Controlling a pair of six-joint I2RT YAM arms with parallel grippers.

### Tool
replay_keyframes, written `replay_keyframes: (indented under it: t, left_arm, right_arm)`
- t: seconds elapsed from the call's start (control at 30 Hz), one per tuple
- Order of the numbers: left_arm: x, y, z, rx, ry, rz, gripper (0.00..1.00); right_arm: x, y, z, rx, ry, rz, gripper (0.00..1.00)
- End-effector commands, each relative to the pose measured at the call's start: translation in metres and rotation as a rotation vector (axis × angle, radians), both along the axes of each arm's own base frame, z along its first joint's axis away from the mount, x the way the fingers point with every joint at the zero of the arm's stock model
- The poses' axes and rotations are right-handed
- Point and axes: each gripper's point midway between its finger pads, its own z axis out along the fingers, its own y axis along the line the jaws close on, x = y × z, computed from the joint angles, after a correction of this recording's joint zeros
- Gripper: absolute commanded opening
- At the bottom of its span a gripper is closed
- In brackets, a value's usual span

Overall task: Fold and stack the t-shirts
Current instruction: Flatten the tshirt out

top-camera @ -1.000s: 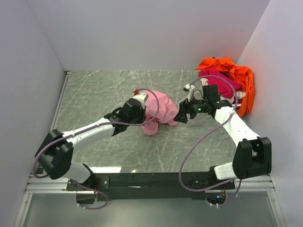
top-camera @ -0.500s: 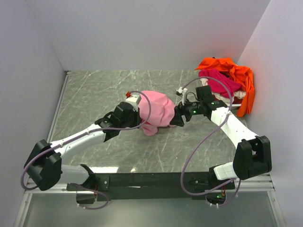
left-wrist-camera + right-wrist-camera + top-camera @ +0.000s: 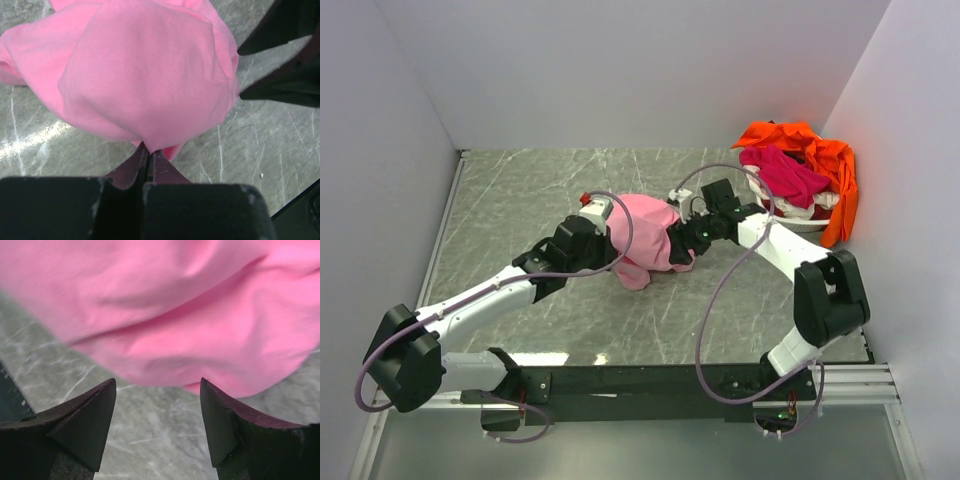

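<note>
Pinches a peak of the light pink t-shirt (image 3: 150, 75) in the left end effector (image 3: 147, 152), tips pressed together with cloth caught between them. Shows this only from the left wrist; from above, hides those tips under the bunched shirt, at its 9 o'clock side.

Spreads the right end effector (image 3: 157, 382) wide with nothing held, both tips close to the pink cloth's edge and bare stone between them; touching or not, cannot tell. From above, reads merely as a dark head at the shirt's 3 o'clock side.

Finds the pink shirt in a rumpled heap near the middle of the desk (image 3: 510, 190).

Only from above: toward 2 o'clock from the heap, in the far right corner, the magenta t-shirt (image 3: 782, 172) against the bright orange t-shirt (image 3: 825, 160), both draped over a white basket (image 3: 810, 224), well apart from the pink one.

Underneath, grey-green marbled stone with pale veins; around it, 3 plain pale walls (image 3: 620, 70).
</note>
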Motion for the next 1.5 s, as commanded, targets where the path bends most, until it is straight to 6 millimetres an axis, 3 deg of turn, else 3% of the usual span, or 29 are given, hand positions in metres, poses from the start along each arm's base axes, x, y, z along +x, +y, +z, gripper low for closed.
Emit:
replay_keyframes:
  t: [0.0, 0.1, 0.2, 0.23, 0.3, 0.33, 0.4, 0.53, 0.63, 0.67, 0.77, 0.83, 0.87, 0.93, 0.97, 1.07, 1.17, 1.23, 1.27, 1.43, 1.47]
  left_arm:
    - [0.001, -0.003, 0.015, -0.050, -0.028, -0.008, 0.00]
    - [0.000, 0.000, 0.017, -0.052, -0.033, -0.008, 0.00]
    - [0.001, 0.002, 0.018, -0.053, -0.033, 0.000, 0.00]
    - [0.001, 0.003, 0.021, -0.058, -0.039, 0.002, 0.00]
    - [0.002, 0.006, 0.025, -0.062, -0.045, 0.009, 0.00]
    - [0.003, 0.007, 0.027, -0.065, -0.051, 0.013, 0.00]
    - [0.005, 0.010, 0.032, -0.069, -0.056, 0.021, 0.00]
    - [0.010, 0.016, 0.050, -0.071, -0.085, 0.045, 0.00]
    - [0.016, 0.024, 0.072, -0.060, -0.131, 0.064, 0.00]
    - [0.019, 0.029, 0.080, -0.058, -0.147, 0.078, 0.00]
    - [0.028, 0.037, 0.122, -0.061, -0.230, 0.100, 0.00]
    - [0.030, 0.043, 0.139, -0.037, -0.264, 0.103, 0.00]
    - [0.033, 0.046, 0.165, -0.053, -0.309, 0.113, 0.00]
    - [0.032, 0.052, 0.186, -0.033, -0.347, 0.116, 0.00]
    - [0.031, 0.054, 0.212, -0.055, -0.394, 0.116, 0.00]
    - [0.021, 0.059, 0.256, -0.087, -0.484, 0.099, 0.00]
    - [0.007, 0.062, 0.284, -0.132, -0.545, 0.070, 0.00]
    - [-0.007, 0.056, 0.295, -0.178, -0.563, 0.004, 0.00]
    - [-0.013, 0.055, 0.300, -0.198, -0.574, -0.016, 0.00]
    - [-0.044, 0.033, 0.295, -0.300, -0.538, -0.188, 0.00]
    - [-0.051, 0.027, 0.286, -0.310, -0.514, -0.236, 0.00]
  right_arm:
    - [0.037, 0.006, 0.013, -0.051, -0.093, -0.077, 0.73]
    - [0.042, 0.010, 0.003, -0.079, -0.076, -0.070, 0.69]
    - [0.040, 0.015, -0.008, -0.099, -0.016, -0.042, 0.54]
    - [0.039, 0.021, -0.004, -0.077, -0.004, -0.020, 0.41]
    - [0.032, 0.022, -0.003, -0.072, 0.024, 0.005, 0.29]
    - [0.032, 0.022, 0.002, -0.066, 0.016, 0.012, 0.15]
    - [0.033, 0.023, 0.019, -0.055, -0.024, 0.022, 0.00]
    - [0.048, 0.017, 0.072, -0.044, -0.169, -0.003, 0.00]
    - [0.067, 0.013, 0.147, 0.001, -0.351, -0.050, 0.00]
    - [0.069, 0.012, 0.162, 0.010, -0.388, -0.060, 0.00]
    - [0.070, 0.008, 0.232, 0.066, -0.549, -0.091, 0.00]
    - [0.070, 0.005, 0.275, 0.104, -0.642, -0.111, 0.00]
    - [0.066, 0.003, 0.292, 0.122, -0.679, -0.117, 0.00]
    - [0.060, 0.000, 0.331, 0.159, -0.761, -0.132, 0.00]
    - [0.052, -0.004, 0.349, 0.178, -0.801, -0.137, 0.00]
    - [0.032, -0.014, 0.389, 0.221, -0.899, -0.154, 0.00]
    - [0.011, -0.023, 0.402, 0.223, -0.953, -0.134, 0.00]
    - [0.001, -0.026, 0.395, 0.210, -0.957, -0.114, 0.00]
    - [-0.015, -0.030, 0.401, 0.216, -0.988, -0.083, 0.00]
    - [-0.059, -0.037, 0.396, 0.247, -1.006, -0.015, 0.00]
    - [-0.069, -0.039, 0.394, 0.249, -1.001, -0.008, 0.00]
